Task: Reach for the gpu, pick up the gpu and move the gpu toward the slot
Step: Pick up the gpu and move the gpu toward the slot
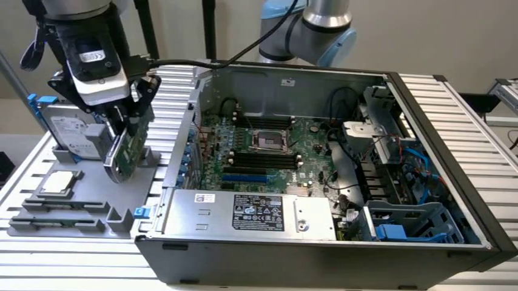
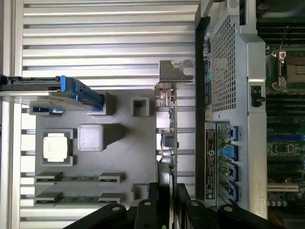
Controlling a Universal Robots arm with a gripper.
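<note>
Wrist view has the gripper (image 2: 166,194) with its dark fingers (image 2: 151,200) pressed against either face of the gpu (image 2: 167,138), clamped on the card, which is seen edge-on with its silver end bracket (image 2: 174,76) at the far end from the fingers. In the exterior view the gripper (image 1: 128,130) holds the gpu (image 1: 130,150) upright and a little tilted, green face showing, above the grey holder tray (image 1: 89,182) at the side nearest the computer case (image 1: 283,260). Whether the card's lower edge touches the tray cannot be told.

On the tray, toward the exterior view's left, stand the hard drive (image 1: 69,130) with blue rails, the square processor chip (image 1: 58,182) and two memory sticks (image 1: 60,206). The case lies open just beside the tray on the ribbed metal surface (image 2: 109,38), its motherboard (image 1: 267,151) exposed.
</note>
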